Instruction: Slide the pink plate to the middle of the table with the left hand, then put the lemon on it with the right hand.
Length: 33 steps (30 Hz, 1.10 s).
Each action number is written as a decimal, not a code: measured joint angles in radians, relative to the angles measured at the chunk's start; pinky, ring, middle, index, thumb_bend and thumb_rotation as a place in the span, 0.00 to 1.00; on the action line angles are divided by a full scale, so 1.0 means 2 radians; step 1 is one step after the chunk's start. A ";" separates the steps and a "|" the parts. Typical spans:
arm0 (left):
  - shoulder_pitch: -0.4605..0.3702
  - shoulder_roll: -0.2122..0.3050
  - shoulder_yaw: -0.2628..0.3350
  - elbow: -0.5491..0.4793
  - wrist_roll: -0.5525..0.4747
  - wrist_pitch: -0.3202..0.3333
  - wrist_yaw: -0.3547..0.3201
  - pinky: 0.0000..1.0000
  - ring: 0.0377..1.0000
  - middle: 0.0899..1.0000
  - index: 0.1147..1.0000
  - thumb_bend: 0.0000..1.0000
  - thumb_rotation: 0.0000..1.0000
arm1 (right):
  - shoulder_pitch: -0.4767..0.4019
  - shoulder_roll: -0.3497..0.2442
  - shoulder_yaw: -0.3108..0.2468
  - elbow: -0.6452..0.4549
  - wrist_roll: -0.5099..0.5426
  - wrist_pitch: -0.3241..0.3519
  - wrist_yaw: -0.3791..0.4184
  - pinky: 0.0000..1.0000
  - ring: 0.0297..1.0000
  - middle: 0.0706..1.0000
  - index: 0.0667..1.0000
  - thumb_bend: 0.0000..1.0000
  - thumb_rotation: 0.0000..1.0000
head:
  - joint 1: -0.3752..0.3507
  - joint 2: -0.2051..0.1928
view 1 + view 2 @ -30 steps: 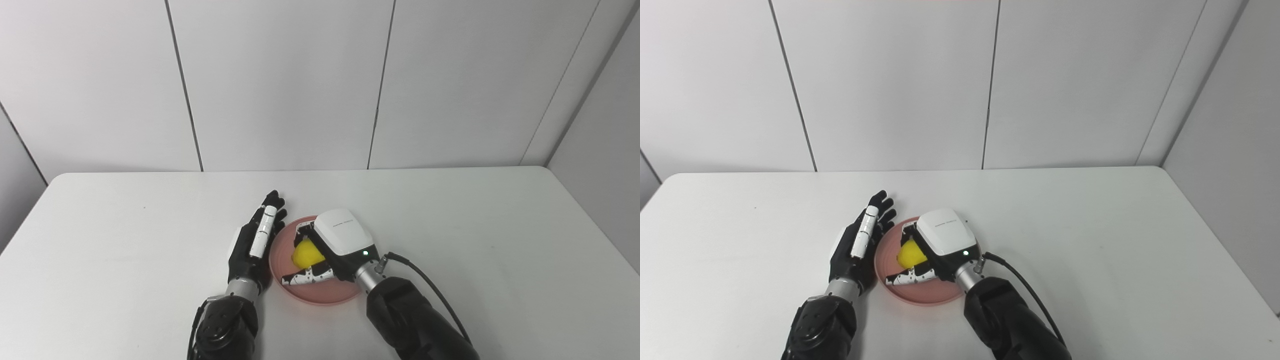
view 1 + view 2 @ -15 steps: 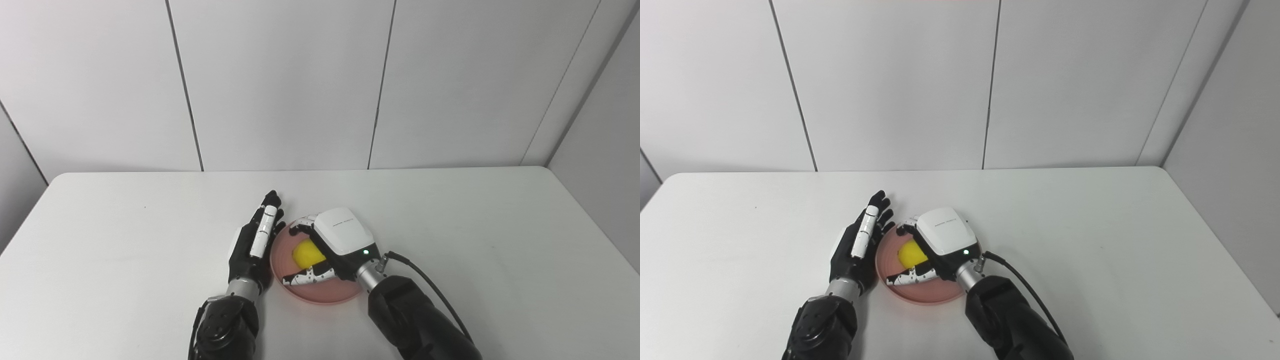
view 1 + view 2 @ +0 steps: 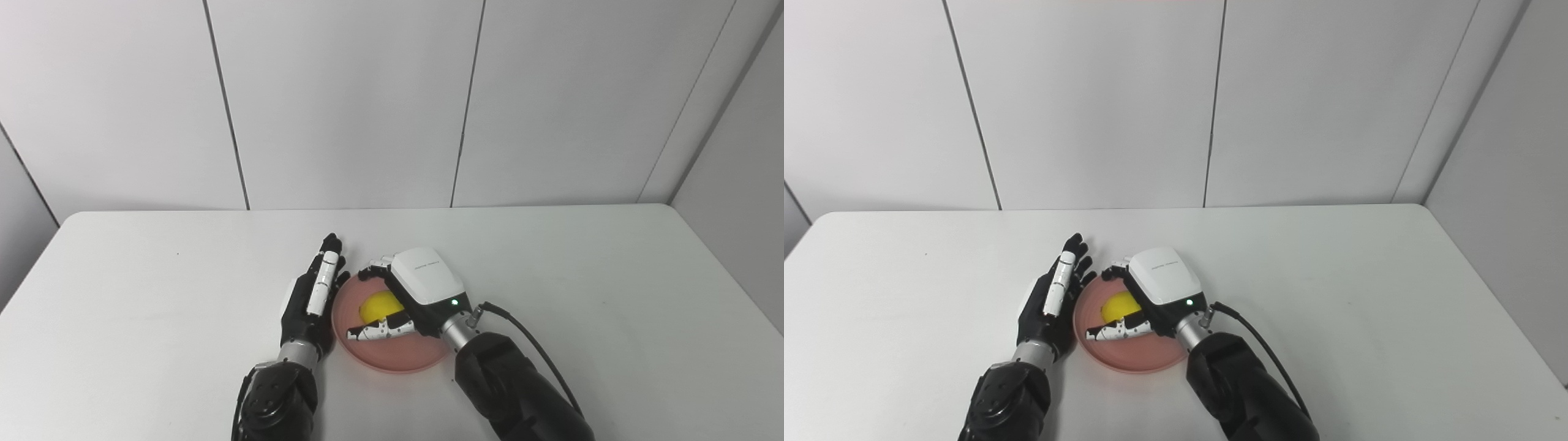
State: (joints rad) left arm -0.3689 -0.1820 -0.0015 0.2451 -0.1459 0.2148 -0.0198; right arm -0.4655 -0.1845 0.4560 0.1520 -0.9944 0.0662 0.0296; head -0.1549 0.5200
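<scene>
The yellow lemon (image 3: 378,304) lay on the round pink plastic plate (image 3: 392,352), in its far-left part, directly beneath the splayed fingers of the white-backed right hand (image 3: 401,300). That hand's fingers stood apart around the fruit, thumb at the lemon's 6 o'clock and fingertips at its 12 o'clock; whether any pad touched the lemon could not be told, so the release was judged done or nearly so. The lemon's long axis ran roughly from 9 to 3 o'clock. From the right hand's palm, the lemon lay toward 9 o'clock, so a withdrawal would likely go up and toward 4 o'clock.

The black left hand (image 3: 311,297) stood edge-on upon the white worktop (image 3: 153,306), fingers straight and together, holding nothing, just beside the plate's rim at 9 o'clock. Nothing else stood near; the plate sat around the worktop's middle.
</scene>
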 measured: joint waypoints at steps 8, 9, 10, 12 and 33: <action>-0.001 0.002 0.000 0.000 0.000 0.000 -0.002 1.00 0.96 0.97 0.95 0.73 0.79 | -0.001 0.012 -0.048 -0.013 0.061 0.000 -0.017 0.60 0.66 0.68 0.65 0.73 0.77 | 0.001 0.000; -0.001 0.002 -0.001 0.000 0.000 0.000 -0.002 1.00 0.97 0.98 0.96 0.73 0.80 | -0.001 0.017 -0.057 -0.012 0.073 0.000 -0.024 0.61 0.68 0.71 0.66 0.71 0.78 | 0.001 0.000; -0.001 0.003 -0.001 0.000 0.000 0.000 -0.003 1.00 0.97 0.98 0.96 0.73 0.81 | -0.001 0.021 -0.064 -0.010 0.082 -0.001 -0.031 0.61 0.69 0.72 0.67 0.71 0.79 | 0.001 0.000; -0.002 0.006 -0.001 0.001 0.000 0.001 -0.003 1.00 0.96 0.98 0.96 0.74 0.80 | -0.001 0.034 -0.084 0.001 0.114 -0.006 -0.051 0.65 0.74 0.76 0.70 0.71 0.83 | 0.001 0.000; -0.029 0.059 0.011 0.086 0.058 -0.139 0.018 0.98 0.97 0.97 0.92 0.84 0.79 | 0.033 0.118 -0.266 0.079 0.486 -0.099 -0.092 0.87 0.85 0.86 0.85 0.73 1.00 | 0.002 0.002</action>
State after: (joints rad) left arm -0.4265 -0.0631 0.0200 0.4171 -0.0307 -0.0627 0.0160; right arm -0.3986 0.0514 -0.0764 0.3091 -0.0230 -0.1326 -0.1537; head -0.1519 0.5231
